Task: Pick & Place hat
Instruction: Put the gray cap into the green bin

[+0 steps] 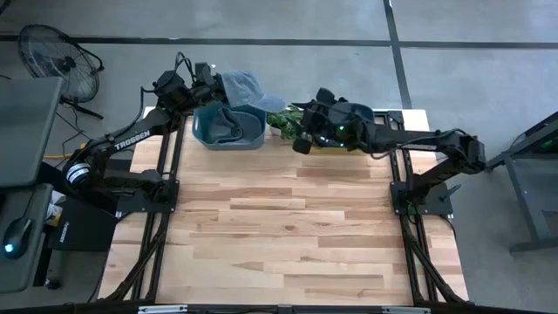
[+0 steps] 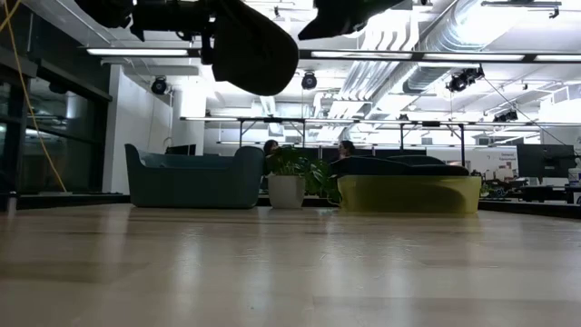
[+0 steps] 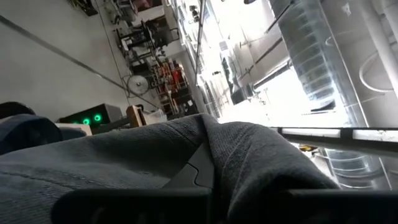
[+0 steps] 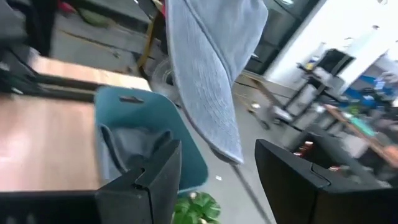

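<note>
Wooden table (image 1: 288, 227) in an open hall with a concrete floor (image 1: 471, 26). Left gripper (image 1: 212, 80), clamped on the hat (image 1: 242, 87), holds it above the blue bin (image 1: 228, 126); right gripper (image 1: 301, 131) hangs nearby, fingers apart, empty.

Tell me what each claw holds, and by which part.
The left claw is shut on the hat, lifted over the blue bin; which part it grips cannot be told. The right claw is open, holding nothing.

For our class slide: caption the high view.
Left gripper lifts a grey hat above the blue bin.
</note>
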`<state>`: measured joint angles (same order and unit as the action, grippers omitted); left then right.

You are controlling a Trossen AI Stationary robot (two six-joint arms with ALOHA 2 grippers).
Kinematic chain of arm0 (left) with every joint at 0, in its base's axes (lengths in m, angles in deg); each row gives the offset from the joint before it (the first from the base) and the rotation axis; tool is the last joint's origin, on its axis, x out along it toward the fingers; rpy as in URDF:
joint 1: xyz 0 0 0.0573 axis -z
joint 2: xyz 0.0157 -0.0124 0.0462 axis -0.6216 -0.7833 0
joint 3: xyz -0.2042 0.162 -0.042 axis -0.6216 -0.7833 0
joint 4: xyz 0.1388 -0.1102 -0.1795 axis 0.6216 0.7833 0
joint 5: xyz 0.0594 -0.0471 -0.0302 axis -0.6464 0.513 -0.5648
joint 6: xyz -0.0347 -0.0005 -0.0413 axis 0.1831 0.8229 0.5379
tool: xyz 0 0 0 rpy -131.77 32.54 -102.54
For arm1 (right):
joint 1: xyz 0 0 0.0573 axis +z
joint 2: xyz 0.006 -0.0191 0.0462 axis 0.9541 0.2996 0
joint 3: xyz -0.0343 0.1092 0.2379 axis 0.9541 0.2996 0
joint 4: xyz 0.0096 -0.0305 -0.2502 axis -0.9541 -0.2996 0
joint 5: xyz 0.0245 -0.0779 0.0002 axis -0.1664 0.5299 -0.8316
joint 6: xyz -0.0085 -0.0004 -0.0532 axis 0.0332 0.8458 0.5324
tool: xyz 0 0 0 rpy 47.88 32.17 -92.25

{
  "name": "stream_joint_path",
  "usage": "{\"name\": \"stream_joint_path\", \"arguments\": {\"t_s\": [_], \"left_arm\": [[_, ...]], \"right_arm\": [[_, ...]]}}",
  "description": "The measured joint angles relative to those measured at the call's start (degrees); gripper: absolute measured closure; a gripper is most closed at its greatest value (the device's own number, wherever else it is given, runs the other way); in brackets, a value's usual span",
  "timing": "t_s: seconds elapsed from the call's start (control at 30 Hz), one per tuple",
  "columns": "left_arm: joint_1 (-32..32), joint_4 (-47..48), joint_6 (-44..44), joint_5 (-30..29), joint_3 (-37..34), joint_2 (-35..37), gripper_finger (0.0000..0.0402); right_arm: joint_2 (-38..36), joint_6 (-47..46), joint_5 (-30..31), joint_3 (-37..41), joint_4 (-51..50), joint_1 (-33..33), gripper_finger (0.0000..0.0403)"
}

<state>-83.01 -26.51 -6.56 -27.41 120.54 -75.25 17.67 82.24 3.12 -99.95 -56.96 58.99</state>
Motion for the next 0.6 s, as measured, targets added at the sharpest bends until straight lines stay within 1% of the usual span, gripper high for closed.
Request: {"name": "stream_joint_path", "arguments": {"t_s": [0.1,0.23,0.37,0.5,0.6], "left_arm": [[0.0,-0.02,0.0,0.91,0.0,0.0,0.0401],[0.0,-0.5,0.01,2.02,-0.01,0.0,0.0402],[0.51,-1.13,1.03,2.9,-0.02,0.0,0.0401],[2.15,-1.81,0.79,2.78,-0.02,0.0,0.0401],[3.56,-1.63,0.57,2.26,-0.02,0.0,0.0401]], "right_arm": [[1.42,2.45,3.69,0.0,1.5,1.54,0.0203],[2.89,6.33,4.19,0.0,3.49,2.46,0.0203],[4.3,8.98,5.98,0.0,4.78,2.31,0.0203],[5.49,10.44,6.03,0.0,7.98,1.32,0.0203],[6.28,10.55,3.83,0.0,9.42,0.13,0.0203]]}}
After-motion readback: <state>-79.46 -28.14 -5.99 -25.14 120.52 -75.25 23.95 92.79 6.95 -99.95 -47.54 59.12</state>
